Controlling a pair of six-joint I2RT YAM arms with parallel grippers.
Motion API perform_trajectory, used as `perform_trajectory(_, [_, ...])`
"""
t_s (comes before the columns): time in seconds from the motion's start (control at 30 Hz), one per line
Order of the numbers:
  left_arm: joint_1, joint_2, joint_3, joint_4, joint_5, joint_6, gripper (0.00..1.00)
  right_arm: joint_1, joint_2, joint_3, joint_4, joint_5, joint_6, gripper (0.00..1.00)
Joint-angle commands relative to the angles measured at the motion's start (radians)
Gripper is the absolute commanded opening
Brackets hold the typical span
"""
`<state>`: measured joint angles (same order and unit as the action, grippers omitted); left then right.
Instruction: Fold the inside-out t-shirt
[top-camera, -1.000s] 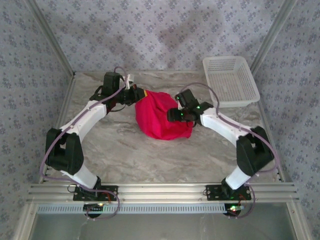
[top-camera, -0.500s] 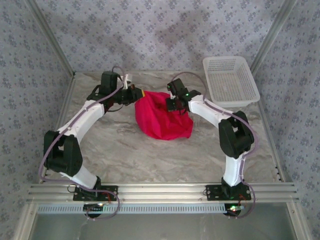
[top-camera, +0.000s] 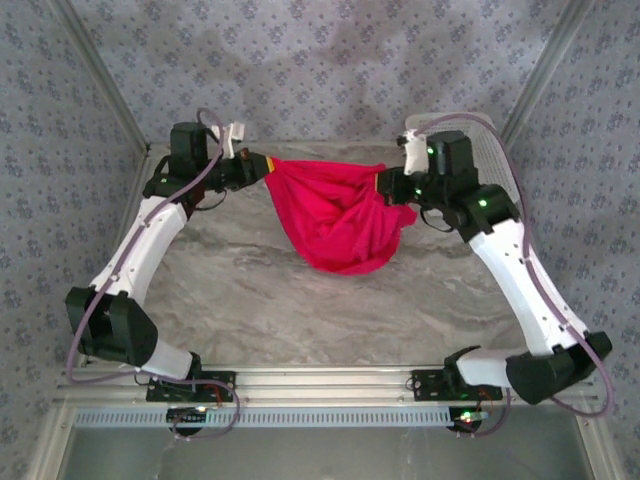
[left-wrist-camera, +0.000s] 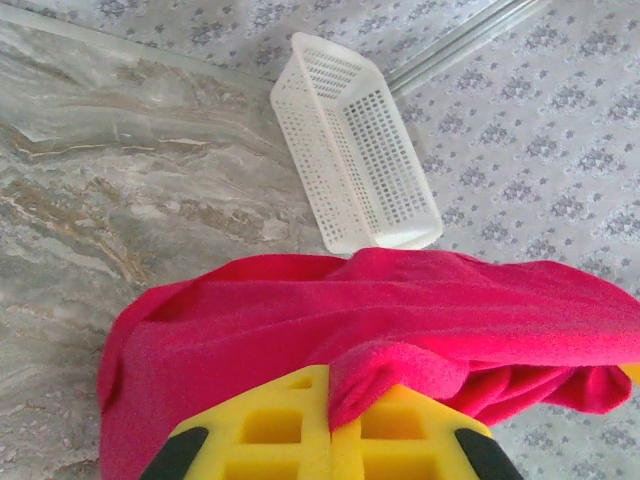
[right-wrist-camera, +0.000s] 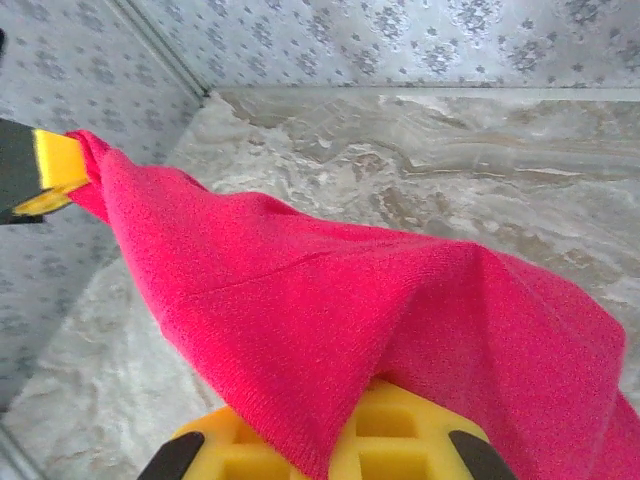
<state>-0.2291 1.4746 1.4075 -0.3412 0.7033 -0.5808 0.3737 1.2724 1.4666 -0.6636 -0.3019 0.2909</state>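
From above, the inside-out t-shirt (top-camera: 335, 215) hangs over the far half of the counter (top-camera: 250, 300), strung between the left gripper (top-camera: 262, 168) and the right gripper (top-camera: 388, 184). Its top edge is taut and its body sags in a pouch, probably to open the cloth out before laying it flat.

In the left wrist view, the yellow fingers (left-wrist-camera: 290, 430) are clamped on a fold of red fabric, with the white basket (left-wrist-camera: 360, 140) beyond, towards the far right corner.

In the right wrist view, that arm's fingers (right-wrist-camera: 400, 430) likewise pinch the cloth's edge, which runs tight across to the other arm.
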Motion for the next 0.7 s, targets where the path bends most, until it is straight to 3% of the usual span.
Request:
perform_trajectory(0.0, [0.010,0.047,-0.009,-0.010,-0.013,0.039,0.00,-0.075,0.056,-0.117,0.057,-0.142,0.032,0.00])
perform_trajectory(0.27, [-0.050,0.216,0.007,-0.064,-0.245,0.128,0.00,-0.174,0.296,-0.265,0.221,-0.194,0.045,0.00])
perform_trajectory(0.43, [-0.201,0.198,0.025,-0.155,-0.510,0.214,0.42,-0.150,0.304,-0.325,0.266,-0.209,0.061,0.00])
perform_trajectory(0.53, [-0.282,0.191,0.045,-0.228,-0.648,0.138,0.51,-0.131,0.287,-0.334,0.264,-0.194,0.058,0.00])
perform_trajectory(0.67, [-0.371,0.184,0.027,-0.184,-0.651,0.014,0.51,-0.113,0.262,-0.361,0.275,-0.180,0.067,0.00])
